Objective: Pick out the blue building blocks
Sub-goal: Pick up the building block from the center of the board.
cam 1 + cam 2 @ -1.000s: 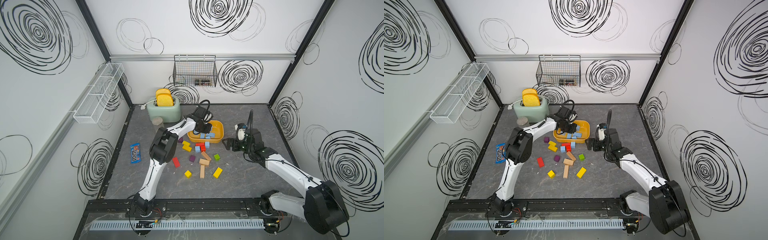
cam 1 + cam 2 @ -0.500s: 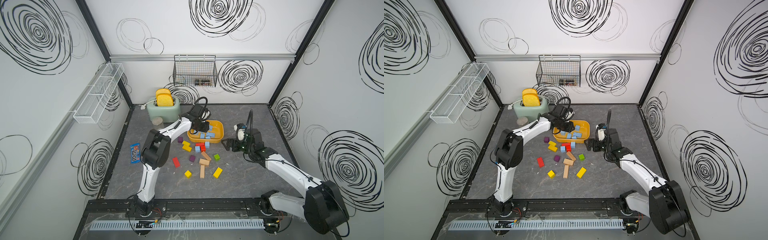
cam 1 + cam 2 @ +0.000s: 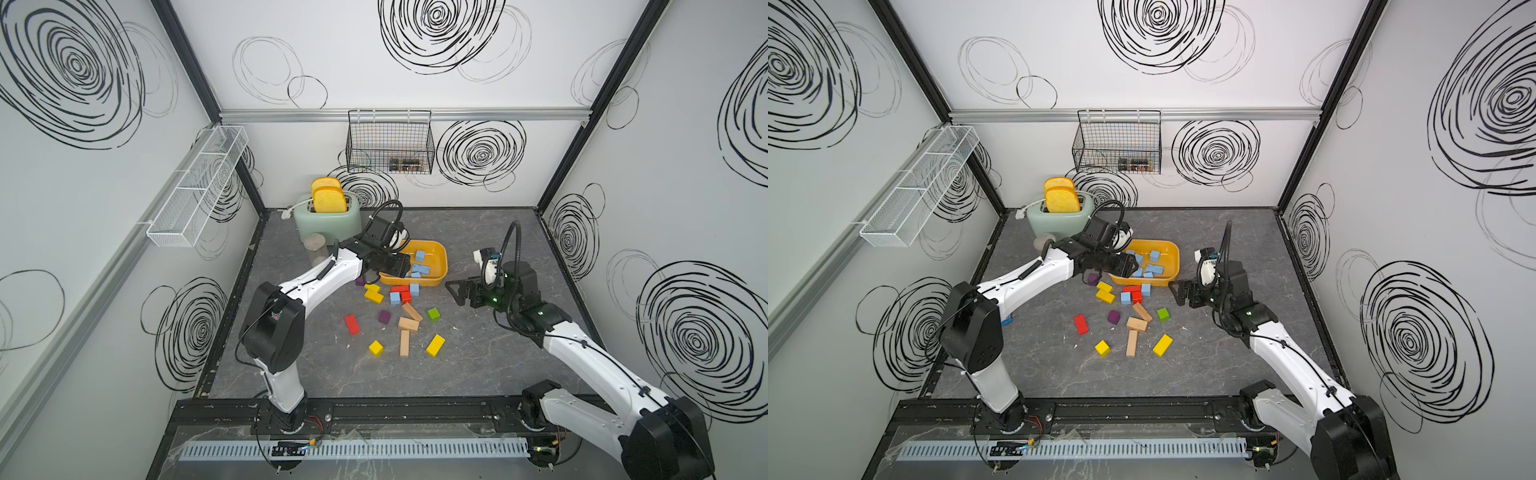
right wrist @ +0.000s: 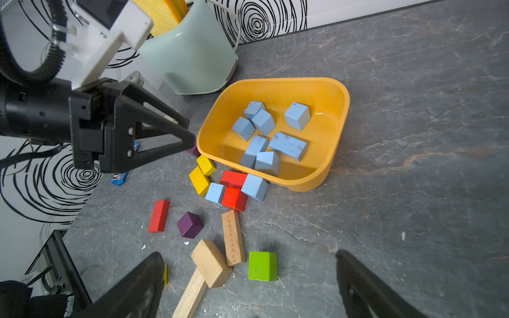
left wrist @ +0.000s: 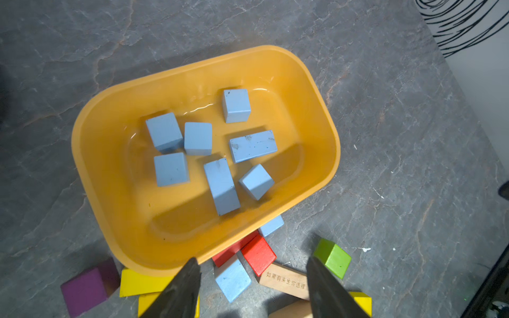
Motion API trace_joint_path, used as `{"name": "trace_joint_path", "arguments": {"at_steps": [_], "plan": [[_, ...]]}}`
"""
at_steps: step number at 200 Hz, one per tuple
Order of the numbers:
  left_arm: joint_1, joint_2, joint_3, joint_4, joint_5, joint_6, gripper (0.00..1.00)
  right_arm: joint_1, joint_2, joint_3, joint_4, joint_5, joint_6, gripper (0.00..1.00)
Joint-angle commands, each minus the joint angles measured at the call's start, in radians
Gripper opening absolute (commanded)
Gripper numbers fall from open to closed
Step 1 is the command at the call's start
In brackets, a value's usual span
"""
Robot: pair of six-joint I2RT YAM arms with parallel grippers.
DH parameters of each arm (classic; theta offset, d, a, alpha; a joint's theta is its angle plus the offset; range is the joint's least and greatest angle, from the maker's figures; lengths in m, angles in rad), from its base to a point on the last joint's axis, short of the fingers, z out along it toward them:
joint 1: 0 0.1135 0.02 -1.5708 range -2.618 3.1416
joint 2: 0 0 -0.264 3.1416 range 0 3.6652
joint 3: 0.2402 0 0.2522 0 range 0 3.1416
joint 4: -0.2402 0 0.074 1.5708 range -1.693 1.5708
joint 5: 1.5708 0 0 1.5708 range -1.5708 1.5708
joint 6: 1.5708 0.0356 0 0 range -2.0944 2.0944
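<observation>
Currently you have seven blue building blocks [image 5: 198,138] in the yellow bin [image 5: 91,165] and two on the table [image 5: 385,137] just beside it. Your left gripper [image 5: 251,261] and right gripper [image 4: 248,254] both stand spread, holding nothing.

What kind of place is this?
Probably a robot test cell: white walls with black swirls box in a grey tabletop, two arms stand on a front rail, and a mint toaster and a yellow tub of blue building blocks serve as props.

Matte painted wood blue blocks [image 5: 197,138]; glossy plastic tub [image 5: 308,79]; marbled matte tabletop [image 5: 413,137]
</observation>
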Motion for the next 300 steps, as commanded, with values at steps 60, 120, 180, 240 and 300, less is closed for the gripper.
{"name": "trace_joint_path", "arguments": {"at_steps": [60, 120, 180, 240, 300], "plan": [[-0.05, -0.189, -0.24, 0.071, -0.08, -0.08, 0.85, 0.089, -0.063, -0.043, -0.114, 0.008, -0.009, 0.98], [-0.072, -0.178, -0.335, 0.133, -0.104, -0.109, 0.92, 0.153, -0.068, -0.063, -0.125, 0.052, 0.011, 0.98], [-0.09, -0.152, -0.362, 0.15, -0.126, -0.111, 0.88, 0.164, -0.083, -0.082, -0.131, 0.075, 0.033, 0.98], [-0.099, -0.12, -0.395, 0.176, -0.127, -0.119, 0.86, 0.163, -0.082, -0.081, -0.128, 0.078, 0.034, 0.98], [-0.096, -0.024, -0.336, 0.171, -0.123, -0.114, 0.78, 0.164, -0.079, -0.097, -0.107, 0.087, 0.034, 0.98]]}}
